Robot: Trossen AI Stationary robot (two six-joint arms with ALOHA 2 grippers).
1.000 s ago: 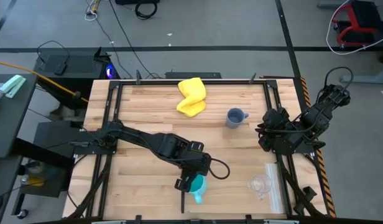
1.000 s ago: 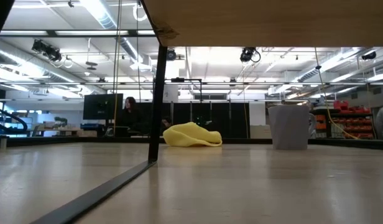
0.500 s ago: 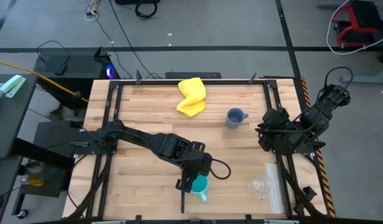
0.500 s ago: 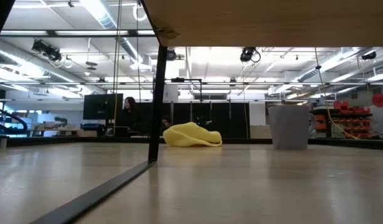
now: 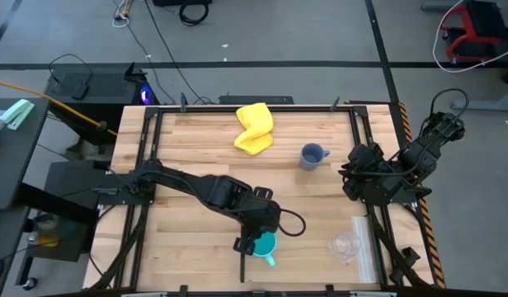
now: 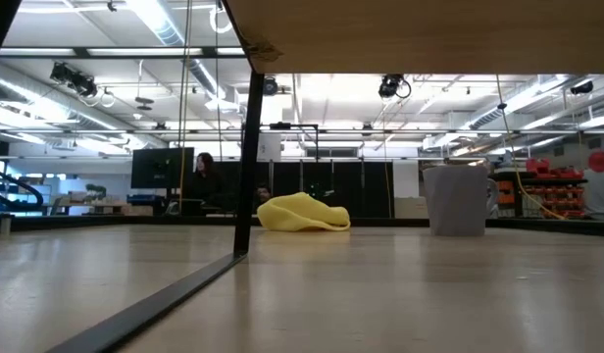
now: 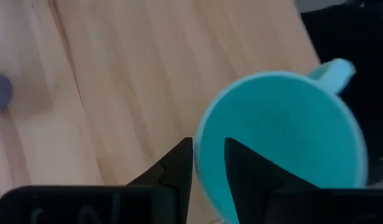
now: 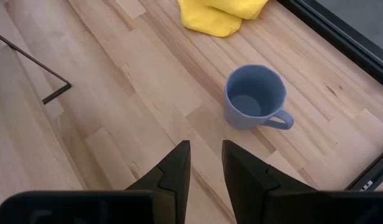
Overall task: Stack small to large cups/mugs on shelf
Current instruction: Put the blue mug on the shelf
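One vessel on the table top and two on the raised wooden shelf (image 5: 180, 247), and the action is at the near edge: the left gripper (image 5: 252, 245) sits right over the cyan mug (image 5: 263, 246), one dark finger (image 7: 179, 168) outside the rim and the other inside the bowl, so the mug's wall runs between the jaws. They stand narrowly parted; whether they actually pinch that wall is hard to say from the wrist view. The mug is upright, its handle pointing toward the near edge. The left arm reaches in from the left side, stretched high over the middle boards, wrist bent down onto the mug.

Over on the right, the right gripper (image 5: 353, 175) waits folded at the surface's right edge with its jaws slightly apart and holding nothing, looking toward the grey-blue mug (image 8: 255, 97), which stands upright near the yellow cloth (image 5: 255, 128) at the far side. The clear cup (image 5: 346, 244) stands at the near right corner, well apart from the cyan mug, with bare boards between them
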